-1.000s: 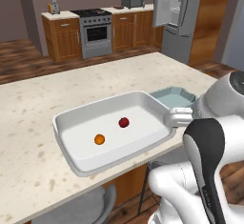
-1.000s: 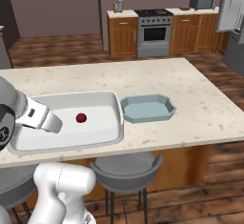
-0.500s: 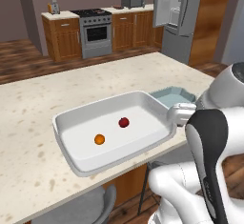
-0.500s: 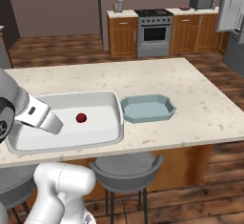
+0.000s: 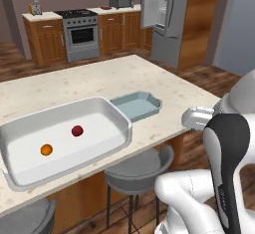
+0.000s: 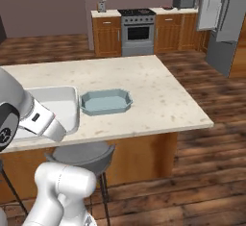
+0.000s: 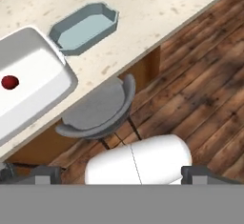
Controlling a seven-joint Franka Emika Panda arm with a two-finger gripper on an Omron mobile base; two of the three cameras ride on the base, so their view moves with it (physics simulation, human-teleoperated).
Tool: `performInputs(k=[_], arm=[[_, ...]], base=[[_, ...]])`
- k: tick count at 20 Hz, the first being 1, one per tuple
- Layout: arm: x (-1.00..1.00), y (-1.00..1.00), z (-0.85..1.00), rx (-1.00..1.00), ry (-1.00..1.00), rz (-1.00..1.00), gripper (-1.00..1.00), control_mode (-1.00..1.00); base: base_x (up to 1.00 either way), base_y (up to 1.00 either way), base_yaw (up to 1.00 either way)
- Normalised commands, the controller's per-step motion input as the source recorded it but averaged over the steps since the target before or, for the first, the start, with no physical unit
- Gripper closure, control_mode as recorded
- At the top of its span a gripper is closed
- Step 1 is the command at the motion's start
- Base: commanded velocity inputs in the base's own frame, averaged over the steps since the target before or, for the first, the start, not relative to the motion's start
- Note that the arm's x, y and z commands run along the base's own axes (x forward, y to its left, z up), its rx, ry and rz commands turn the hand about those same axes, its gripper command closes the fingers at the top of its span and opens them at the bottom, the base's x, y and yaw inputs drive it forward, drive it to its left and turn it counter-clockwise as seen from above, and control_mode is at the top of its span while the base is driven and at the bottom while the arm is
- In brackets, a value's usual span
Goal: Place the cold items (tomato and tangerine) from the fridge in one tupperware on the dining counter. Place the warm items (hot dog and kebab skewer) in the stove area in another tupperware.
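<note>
Left base view, reading from the left: the large white tupperware (image 5: 64,138) sits on the beige dining counter (image 5: 114,78), its near edge at the counter's front edge; inside it the tangerine (image 5: 46,150) lies toward the near left and the tomato (image 5: 76,131) a little farther in and to its right, the two apart and neither touching a wall; just beside the tray's right end lies the teal octagonal tupperware (image 5: 136,105), with nothing in it; farther right my own arm rises. Behind the counter stands the stove area (image 5: 74,26) with its silver range and wood cabinets, and to its right the fridge (image 5: 164,19) with a door swung out (pale bins visible on it).

In the hand view my gripper (image 7: 121,178) is released, its two dark fingertips (image 7: 195,173) spread wide with nothing between them; it looks down at a grey stool (image 7: 97,111) tucked under the counter's edge and at the wooden floor (image 7: 200,89), off to the side of the counter. There the tomato shows in the white tray at the left, the teal container just right of it.
</note>
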Motion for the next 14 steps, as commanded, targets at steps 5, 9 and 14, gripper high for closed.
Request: performInputs(k=[5, 9, 14], arm=[[0.0, 0.0, 0.0, 0.0, 0.0, 0.0, -1.0, 1.0], [0.0, 0.0, 0.0, 0.0, 0.0, 0.0, -1.0, 1.0], [0.0, 0.0, 0.0, 0.0, 0.0, 0.0, -1.0, 1.0]], base=[[-0.01, -1.0, 0.0], [0.12, -1.0, 0.0], [0.34, -1.0, 0.0]])
